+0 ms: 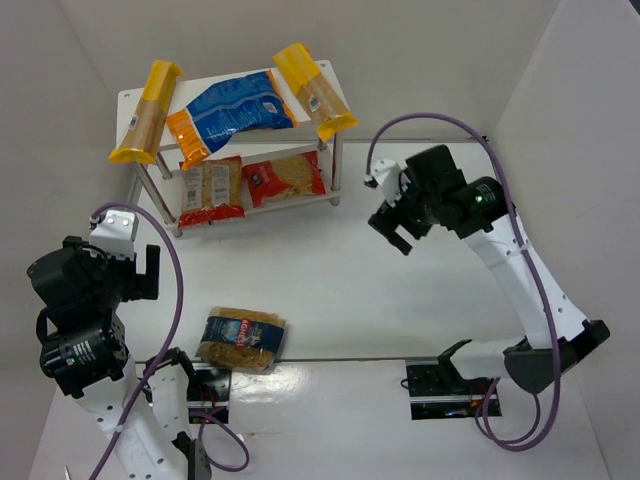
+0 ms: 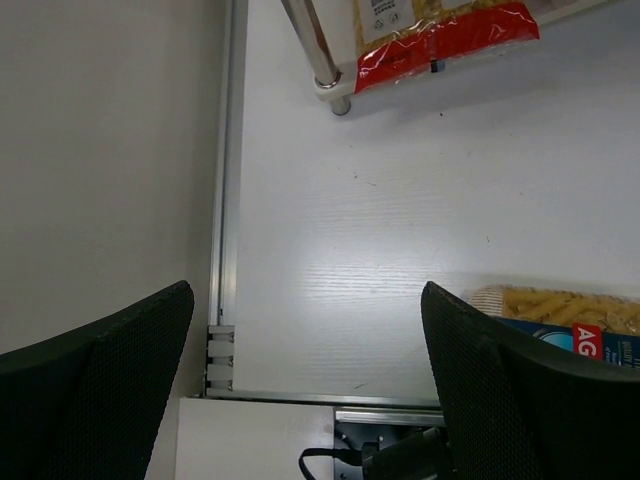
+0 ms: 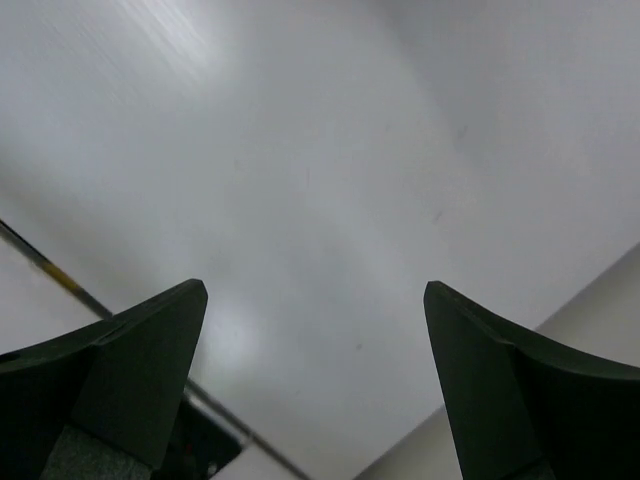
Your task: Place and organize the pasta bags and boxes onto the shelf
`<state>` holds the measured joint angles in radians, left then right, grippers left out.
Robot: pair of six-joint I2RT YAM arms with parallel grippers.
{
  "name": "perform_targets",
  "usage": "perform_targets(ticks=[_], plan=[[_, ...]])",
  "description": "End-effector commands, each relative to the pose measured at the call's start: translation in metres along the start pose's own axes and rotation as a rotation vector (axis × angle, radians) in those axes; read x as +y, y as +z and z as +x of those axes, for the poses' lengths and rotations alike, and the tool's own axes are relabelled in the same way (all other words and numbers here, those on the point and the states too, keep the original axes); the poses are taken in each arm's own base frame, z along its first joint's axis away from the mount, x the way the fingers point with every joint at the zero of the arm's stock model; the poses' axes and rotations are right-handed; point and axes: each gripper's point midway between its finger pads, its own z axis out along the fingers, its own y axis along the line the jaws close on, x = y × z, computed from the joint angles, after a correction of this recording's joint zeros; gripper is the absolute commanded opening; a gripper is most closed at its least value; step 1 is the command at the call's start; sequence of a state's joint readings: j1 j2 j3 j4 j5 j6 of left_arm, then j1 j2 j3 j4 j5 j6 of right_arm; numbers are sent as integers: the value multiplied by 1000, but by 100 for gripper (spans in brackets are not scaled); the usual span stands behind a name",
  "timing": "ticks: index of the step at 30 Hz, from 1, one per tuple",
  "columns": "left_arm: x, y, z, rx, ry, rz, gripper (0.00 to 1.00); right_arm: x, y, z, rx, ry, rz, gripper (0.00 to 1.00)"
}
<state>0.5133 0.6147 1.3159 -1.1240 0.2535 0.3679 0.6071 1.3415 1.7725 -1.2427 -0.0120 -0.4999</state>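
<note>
The white two-tier shelf (image 1: 232,82) stands at the back left. Two yellow pasta boxes (image 1: 146,112) (image 1: 314,92) lie on its top board with the large blue bag (image 1: 232,112) between them. Two red-trimmed clear bags (image 1: 211,190) (image 1: 284,178) lie on the lower board; one shows in the left wrist view (image 2: 440,30). The clear bag with the blue label (image 1: 242,339) lies on the table near the front, its end in the left wrist view (image 2: 565,312). My left gripper (image 1: 143,272) (image 2: 305,300) is open and empty, left of that bag. My right gripper (image 1: 392,233) (image 3: 315,295) is open and empty over bare table, right of the shelf.
White walls enclose the table at the left, back and right. A metal rail (image 2: 228,200) runs along the left edge. The arm bases (image 1: 440,385) and purple cables (image 1: 175,290) sit at the near edge.
</note>
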Motion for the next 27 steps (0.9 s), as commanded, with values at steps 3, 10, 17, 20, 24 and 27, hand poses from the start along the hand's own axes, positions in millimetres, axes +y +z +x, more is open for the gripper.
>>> perform_targets(ticks=[3, 10, 17, 20, 24, 27], plan=[[-12, 8, -4, -6, -14, 87, 100, -3, 23, 79, 5, 174, 19, 97], [-14, 22, -6, 12, -41, 132, 100, -49, 33, 85, -197, 602, 217, 100], [-9, 41, 2, 80, -105, 137, 100, -92, 41, 170, -138, 823, 344, 100], [-11, 41, 0, 68, -118, 153, 100, -87, 44, 181, -128, 843, 347, 100], [-12, 41, -1, 60, -125, 163, 100, -91, 37, 189, -144, 848, 381, 100], [-12, 41, -1, 60, -125, 163, 100, -94, 34, 193, -147, 862, 389, 100]])
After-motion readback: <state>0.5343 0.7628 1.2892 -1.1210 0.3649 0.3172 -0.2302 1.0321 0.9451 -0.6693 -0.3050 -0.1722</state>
